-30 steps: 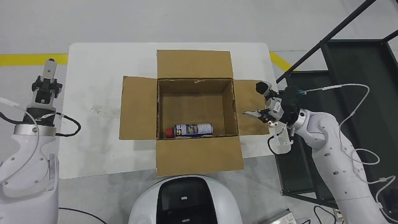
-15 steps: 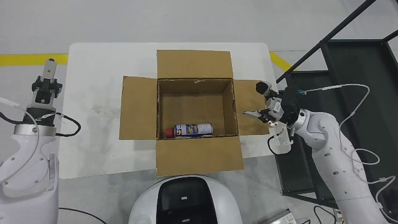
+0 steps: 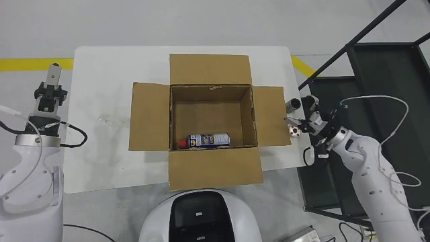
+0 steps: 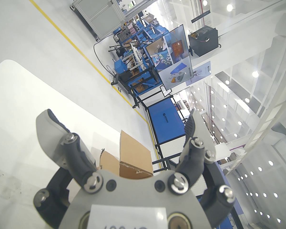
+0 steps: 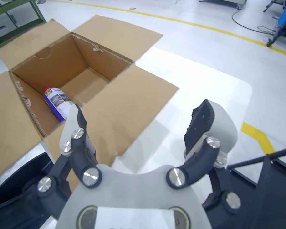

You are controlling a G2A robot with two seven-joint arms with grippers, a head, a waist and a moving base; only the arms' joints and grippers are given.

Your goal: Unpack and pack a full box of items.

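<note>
An open cardboard box [image 3: 149, 126] stands in the middle of the white table [image 3: 114, 74], all of its flaps folded outward. One blue-and-white spray can [image 3: 207, 139] with a red cap lies on the box floor against the near wall. The same can [image 5: 57, 101] and box [image 5: 124, 106] appear in the right wrist view. My right gripper [image 3: 293, 117] hovers open and empty just past the outer edge of the right flap. My right gripper [image 5: 138, 120] holds nothing between its fingers. My left gripper [image 4: 121, 120] is open and empty, beyond the table's left edge [image 3: 52, 77], far from the box [image 4: 133, 156].
A dark metal rack [image 3: 376, 74] stands right of the table, close behind the right arm. Bare table surface lies left of the box [image 3: 101, 121]. A yellow floor line [image 3: 27, 64] runs past the table's far side.
My right gripper has drawn back to the right, from above the box's right flap to just outside its edge. The left arm, box and can have not moved.
</note>
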